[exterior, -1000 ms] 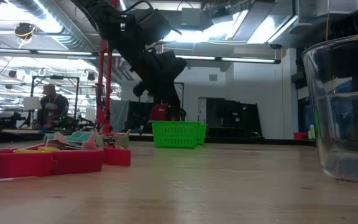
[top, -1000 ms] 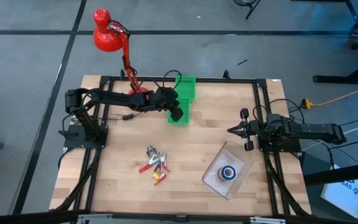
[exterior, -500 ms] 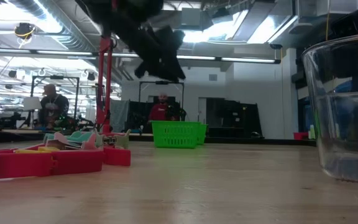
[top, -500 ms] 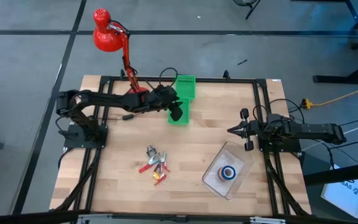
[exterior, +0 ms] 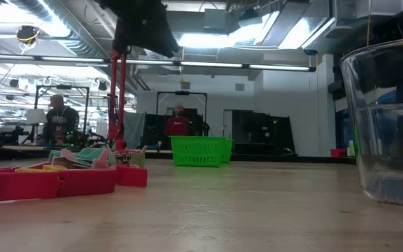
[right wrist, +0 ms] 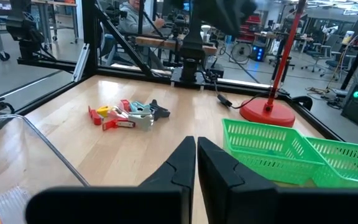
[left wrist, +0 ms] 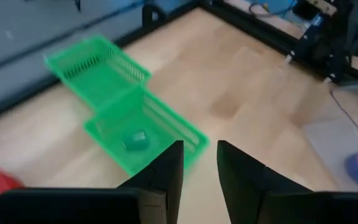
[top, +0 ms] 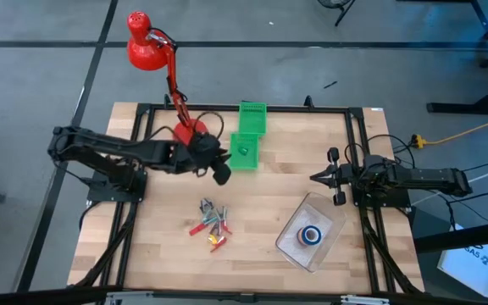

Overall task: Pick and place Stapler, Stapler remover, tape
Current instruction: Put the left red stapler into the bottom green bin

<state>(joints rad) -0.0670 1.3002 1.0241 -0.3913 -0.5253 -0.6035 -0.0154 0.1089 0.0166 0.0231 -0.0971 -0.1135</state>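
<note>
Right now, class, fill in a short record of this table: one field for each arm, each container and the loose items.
left gripper: open, empty, above the table beside the green baskets
right gripper: shut, parked at the table's right side
green baskets: two, at the table's far edge; the nearer one holds a small green item
clear container: near right, holds tape
loose pile: red, yellow and grey pieces, near centre
red lamp: far left

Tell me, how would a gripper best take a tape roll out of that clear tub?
Probably from straight above. The tape lies flat in the clear tub, hole upward, with walls blocking its sides. One finger could go into the hole, the other outside, pinching the ring's wall.
</note>
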